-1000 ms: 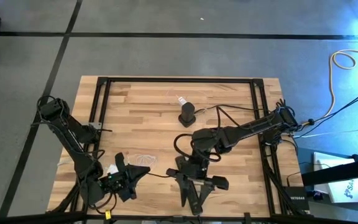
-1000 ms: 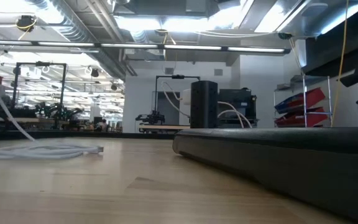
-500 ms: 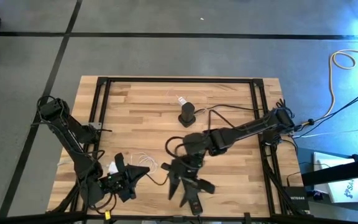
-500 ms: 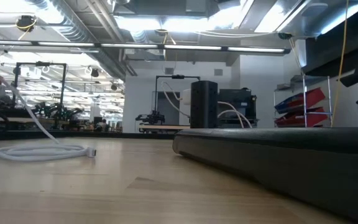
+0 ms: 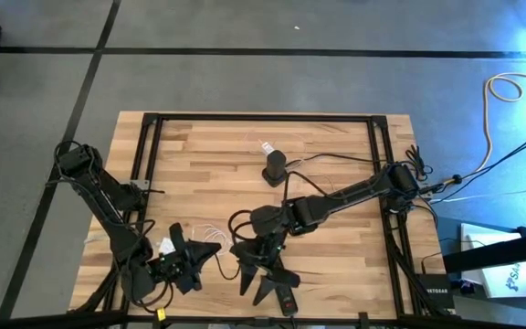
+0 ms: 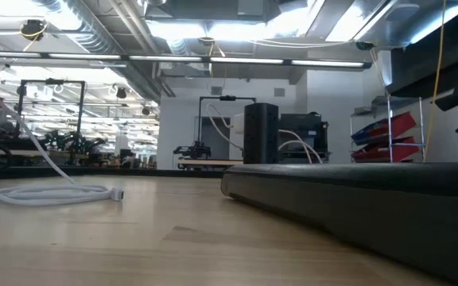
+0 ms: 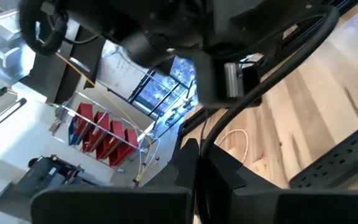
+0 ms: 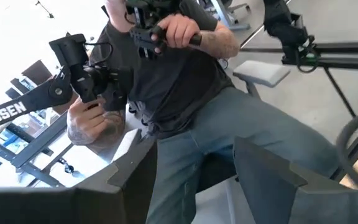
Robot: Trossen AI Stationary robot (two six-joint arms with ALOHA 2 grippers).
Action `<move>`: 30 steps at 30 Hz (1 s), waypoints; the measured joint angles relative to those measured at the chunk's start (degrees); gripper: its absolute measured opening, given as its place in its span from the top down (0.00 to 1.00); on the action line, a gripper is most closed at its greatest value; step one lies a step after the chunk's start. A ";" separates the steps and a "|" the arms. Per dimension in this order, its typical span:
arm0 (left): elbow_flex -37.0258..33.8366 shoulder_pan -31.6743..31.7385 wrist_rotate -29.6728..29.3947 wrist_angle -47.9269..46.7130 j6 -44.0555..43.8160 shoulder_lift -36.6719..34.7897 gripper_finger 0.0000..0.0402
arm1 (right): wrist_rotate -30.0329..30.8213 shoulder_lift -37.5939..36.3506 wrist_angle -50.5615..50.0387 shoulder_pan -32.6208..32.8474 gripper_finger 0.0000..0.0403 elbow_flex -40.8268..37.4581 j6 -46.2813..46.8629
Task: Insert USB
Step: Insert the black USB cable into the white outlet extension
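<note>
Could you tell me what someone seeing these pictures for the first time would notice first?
Most striking is the right arm stretched high over the wooden table, its hand open with nothing between the fingers, near the front edge. Close beside it, at the front left, the left hand is shut by a coiled white cable. Behind them a dark block with cables stands alone, and the right wrist view shows a seated person gripping control handles.
</note>
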 joint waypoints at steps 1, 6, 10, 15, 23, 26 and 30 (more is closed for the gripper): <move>0.01 0.11 -0.54 0.36 0.38 0.00 1.00 | 0.03 0.00 -0.57 0.01 0.52 0.00 -0.11; 0.02 1.24 -1.39 0.81 0.93 0.00 1.00 | 6.10 0.02 -5.03 0.04 0.52 0.00 2.94; 0.02 1.82 -1.41 0.83 1.19 0.00 1.00 | 12.72 0.08 -10.55 -0.04 0.52 -0.02 11.75; 0.00 2.43 -1.39 0.80 1.22 0.00 1.00 | 15.33 0.08 -19.13 -0.42 0.52 -0.03 19.41; 0.02 7.39 -1.25 0.74 7.02 0.00 1.00 | 4.10 0.24 -11.55 1.38 0.52 -0.04 10.81; 0.02 10.37 1.78 0.80 8.47 -0.02 1.00 | -3.12 0.31 -7.93 1.66 0.52 -0.04 9.24; 0.02 15.01 9.08 1.37 8.53 -0.02 1.00 | -5.03 0.32 -10.39 1.36 0.52 -0.04 8.15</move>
